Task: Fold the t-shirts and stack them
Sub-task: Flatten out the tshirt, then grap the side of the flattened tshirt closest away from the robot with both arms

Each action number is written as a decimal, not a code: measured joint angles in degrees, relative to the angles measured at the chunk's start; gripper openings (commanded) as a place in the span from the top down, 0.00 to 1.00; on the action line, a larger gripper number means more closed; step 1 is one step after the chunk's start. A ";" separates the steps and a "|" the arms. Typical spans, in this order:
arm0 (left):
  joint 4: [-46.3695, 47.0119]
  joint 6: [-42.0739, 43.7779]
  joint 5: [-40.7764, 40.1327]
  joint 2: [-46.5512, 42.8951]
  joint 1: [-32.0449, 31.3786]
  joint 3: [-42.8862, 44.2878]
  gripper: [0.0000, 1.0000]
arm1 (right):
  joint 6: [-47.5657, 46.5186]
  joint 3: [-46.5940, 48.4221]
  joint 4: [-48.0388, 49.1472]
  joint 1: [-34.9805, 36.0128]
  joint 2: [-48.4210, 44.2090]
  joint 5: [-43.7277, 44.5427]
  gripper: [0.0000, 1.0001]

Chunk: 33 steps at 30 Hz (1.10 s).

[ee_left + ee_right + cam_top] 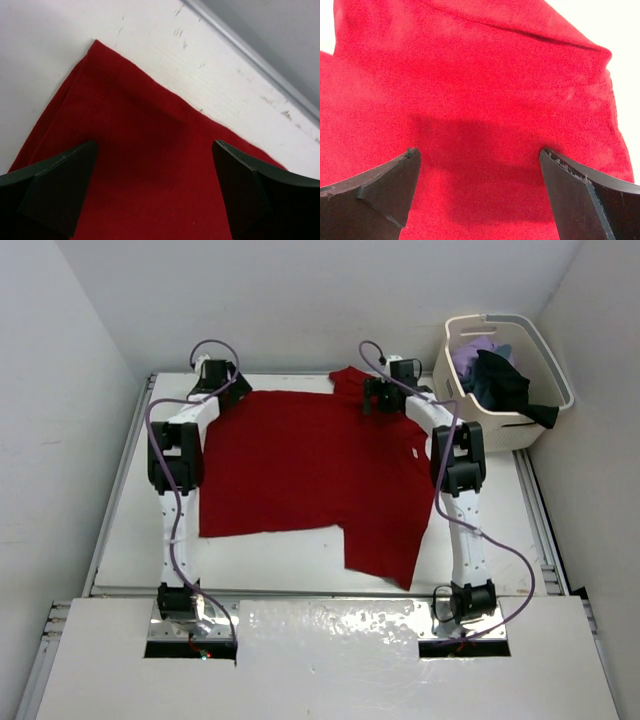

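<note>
Red t-shirt [300,465] looked limp and light, best pinched along its far edge, where my left claw [155,150] and right claw [480,155] gaped empty.

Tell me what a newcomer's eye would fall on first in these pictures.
A red t-shirt lies spread over the middle of the table. The left claw and the right claw hang open over its far edge, one toward each end. At the far right, a cream laundry basket holds a dark garment and a lavender garment.
</note>
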 measured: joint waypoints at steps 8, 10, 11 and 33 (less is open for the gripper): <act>-3.45 1.18 0.20 -16.63 0.00 -16.76 0.00 | -6.05 -28.13 2.34 1.60 -22.60 -1.70 0.01; -2.86 0.09 -0.81 -28.35 0.00 -28.57 0.00 | -6.54 -39.15 5.40 3.26 -33.59 -0.39 0.01; -2.78 -1.09 -1.75 -34.86 0.00 -34.71 0.00 | -6.49 -43.80 6.58 4.35 -38.93 0.55 0.01; -27.34 -24.57 -11.61 -82.01 0.02 -87.08 0.16 | 2.45 -72.50 22.12 8.63 -60.85 12.02 0.01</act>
